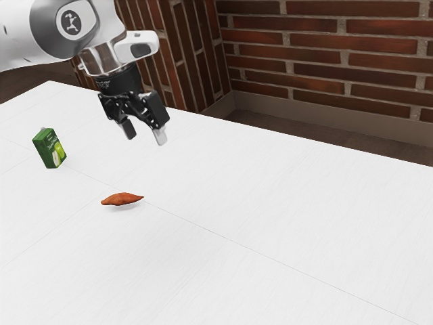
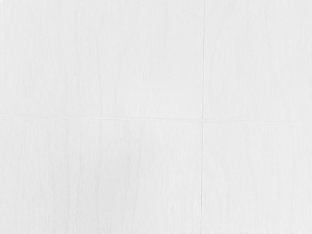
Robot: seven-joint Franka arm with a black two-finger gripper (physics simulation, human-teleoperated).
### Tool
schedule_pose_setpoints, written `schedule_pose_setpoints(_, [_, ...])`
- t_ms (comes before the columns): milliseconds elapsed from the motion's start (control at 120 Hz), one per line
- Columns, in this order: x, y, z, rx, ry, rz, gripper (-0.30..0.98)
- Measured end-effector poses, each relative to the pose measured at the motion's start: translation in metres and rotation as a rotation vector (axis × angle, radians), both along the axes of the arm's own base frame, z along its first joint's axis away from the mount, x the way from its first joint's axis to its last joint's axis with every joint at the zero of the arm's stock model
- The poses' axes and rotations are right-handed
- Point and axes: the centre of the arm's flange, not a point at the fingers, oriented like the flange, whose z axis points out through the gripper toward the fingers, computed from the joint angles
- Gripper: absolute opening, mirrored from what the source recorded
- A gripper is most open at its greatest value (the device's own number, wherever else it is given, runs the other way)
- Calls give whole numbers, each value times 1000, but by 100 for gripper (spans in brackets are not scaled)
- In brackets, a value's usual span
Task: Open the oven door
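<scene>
My gripper [image 1: 145, 137] hangs above the white table [image 1: 270, 223] in the exterior view, its two fingers apart and nothing between them. Bare white table surface [image 2: 146, 161] lies under the hand in the wrist view. I see no oven and no oven door in either view.
An orange-brown sweet potato [image 1: 122, 199] lies on the table, nearer the exterior camera than the gripper. A green juice carton [image 1: 50, 148] stands upright toward the exterior view's left. Behind the table's far edge rise a brick wall [image 1: 325, 51] and a brick pillar [image 1: 172, 51].
</scene>
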Motion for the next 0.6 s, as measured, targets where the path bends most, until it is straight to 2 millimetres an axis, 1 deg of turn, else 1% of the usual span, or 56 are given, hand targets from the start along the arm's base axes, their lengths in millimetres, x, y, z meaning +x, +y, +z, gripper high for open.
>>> schedule_pose_setpoints(125, [0,0,1,0,-1,-16,69])
schedule_pose_setpoints(142, [-1,0,3,1,-5,-19,69])
schedule_pose_setpoints(158, [-3,-1,10,4,-19,-24,69])
schedule_pose_setpoints(175, [-6,-2,23,8,-43,-32,68])
schedule_pose_setpoints(192, [-13,-4,39,9,-74,-41,68])
schedule_pose_setpoints(208, [-22,-6,62,6,-119,-58,68])
schedule_pose_setpoints(217, [-29,-9,77,5,-153,-75,69])
schedule_pose_setpoints(233, [-41,-18,106,4,-221,-117,69])
schedule_pose_setpoints(250, [-52,-29,130,4,-281,-165,69])
schedule_pose_setpoints(275, [-64,-46,158,7,-364,-244,69])
schedule_pose_setpoints(292, [-68,-58,169,11,-408,-295,69])
schedule_pose_setpoints(317, [-69,-73,179,23,-456,-361,69])
schedule_pose_setpoints(358, [-56,-96,181,77,-501,-453,69])
schedule_pose_setpoints(375, [-46,-108,178,103,-512,-494,69])
schedule_pose_setpoints(392, [-37,-125,173,122,-523,-546,69])
schedule_pose_setpoints(400, [-32,-138,170,128,-530,-579,69])
schedule_pose_setpoints(417, [-22,-172,163,133,-543,-659,69])
schedule_pose_setpoints(433, [-18,-220,155,129,-560,-761,69])
schedule_pose_setpoints(450, [-20,-276,147,118,-582,-875,69])
schedule_pose_setpoints(467, [-29,-331,140,104,-608,-989,69])
schedule_pose_setpoints(483, [-40,-381,133,91,-636,-1092,69])
schedule_pose_setpoints(500, [-51,-423,125,83,-663,-1181,68])
schedule_pose_setpoints(517, [-60,-457,117,82,-690,-1255,68])
schedule_pose_setpoints(533, [-66,-484,110,87,-717,-1315,68])
schedule_pose_setpoints(550, [-68,-506,104,95,-749,-1362,68])
schedule_pose_setpoints(567, [-67,-521,100,105,-783,-1396,68])
schedule_pose_setpoints(600, [-61,-542,92,130,-851,-1443,68])
